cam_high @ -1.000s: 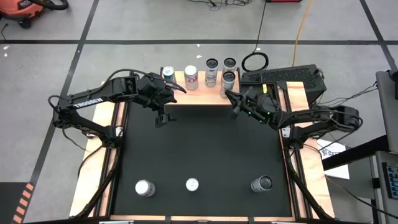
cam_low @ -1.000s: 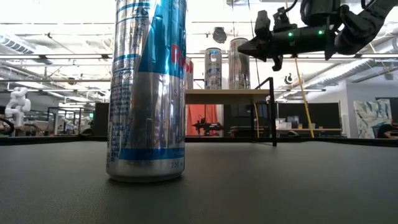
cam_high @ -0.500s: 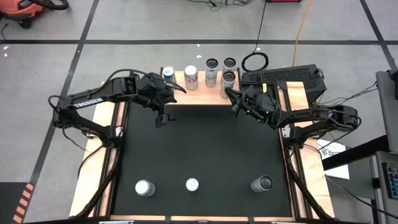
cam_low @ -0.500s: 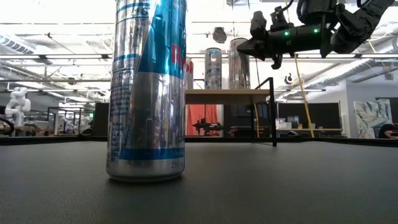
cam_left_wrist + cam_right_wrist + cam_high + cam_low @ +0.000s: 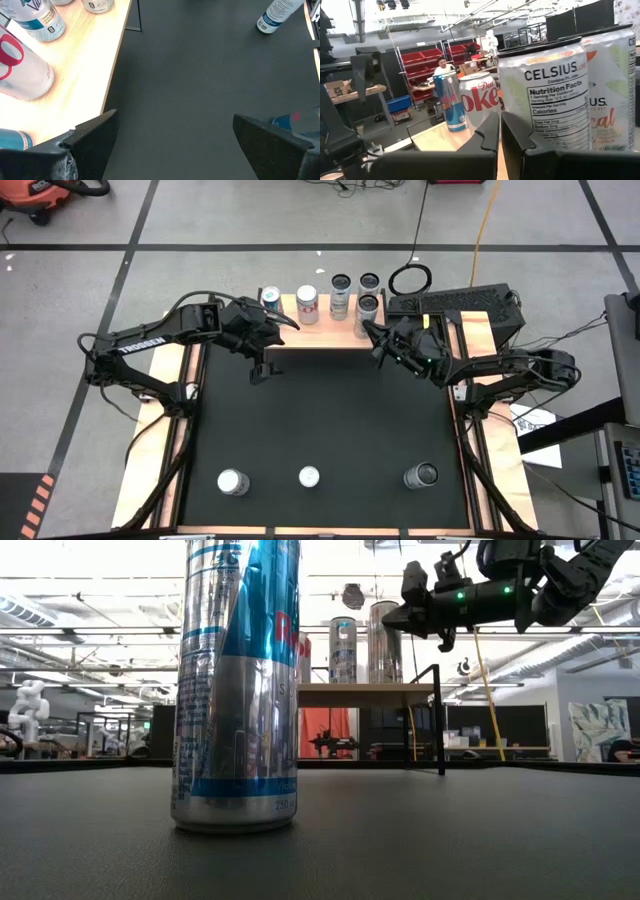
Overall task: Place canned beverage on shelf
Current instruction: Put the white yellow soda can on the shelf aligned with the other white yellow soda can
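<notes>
Black matting covers the worktop [image 5: 330,420], with the pale-topped shelf [image 5: 320,320] along its far edge, already carrying five cans: a blue one at the left, a red-and-white one beside it, and three clustered toward the right. Three more cans wait along the near edge: left can [image 5: 233,481], middle can [image 5: 309,476], right can [image 5: 421,475]. The middle one looks to be the tall slim blue-and-silver can [image 5: 237,685] that fills the low view.

Left end effector [image 5: 262,368] hangs over the worktop just in front of the shelf's left end, fingers spread wide and empty. Right end effector [image 5: 377,346] sits up by the shelf's right end, fingers clenched together on nothing, right beside the clustered cans [image 5: 545,95].

Any near can should handle as a stiff, thin-walled cylinder: fairly heavy if full, smooth and slippery on its printed skin, and easy to dent under a hard squeeze. Being tall and narrow, it will tip readily if nudged. My judgement is to take it across the mid-body, fingers on opposite sides, upright, with moderate pressure.
</notes>
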Controlling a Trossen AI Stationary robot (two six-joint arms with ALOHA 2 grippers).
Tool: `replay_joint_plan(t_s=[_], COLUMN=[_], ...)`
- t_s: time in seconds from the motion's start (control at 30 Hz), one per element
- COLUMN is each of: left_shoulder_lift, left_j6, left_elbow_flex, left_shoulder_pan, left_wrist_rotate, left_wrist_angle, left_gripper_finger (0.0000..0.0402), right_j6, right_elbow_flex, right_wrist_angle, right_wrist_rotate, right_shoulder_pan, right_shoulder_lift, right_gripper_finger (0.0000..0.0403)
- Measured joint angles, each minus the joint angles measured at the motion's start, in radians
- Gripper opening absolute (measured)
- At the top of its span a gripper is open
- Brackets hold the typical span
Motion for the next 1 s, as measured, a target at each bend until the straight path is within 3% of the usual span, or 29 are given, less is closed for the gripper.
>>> replay_joint_plan(t_s=[0.47,0.83,1.0], left_shoulder_lift=[0.0,0.0,0.0], left_j6=[0.0,-0.001,-0.002], left_elbow_flex=[0.0,0.0,0.0], left_shoulder_pan=[0.0,0.0,0.0], left_wrist_rotate=[0.0,0.0,0.0], left_wrist_angle=[0.0,0.0,0.0], left_gripper_finger=[0.0393,0.0393,0.0393], right_j6=[-0.012,-0.039,-0.054], right_elbow_flex=[0.0,0.0,0.0], right_wrist_angle=[-0.009,-0.174,-0.14], right_wrist_rotate=[0.045,0.112,0.097], right_shoulder_pan=[0.001,0.036,0.056], right_shoulder_lift=[-0.009,-0.173,-0.197], right_gripper_finger=[0.0,0.0,0.0])
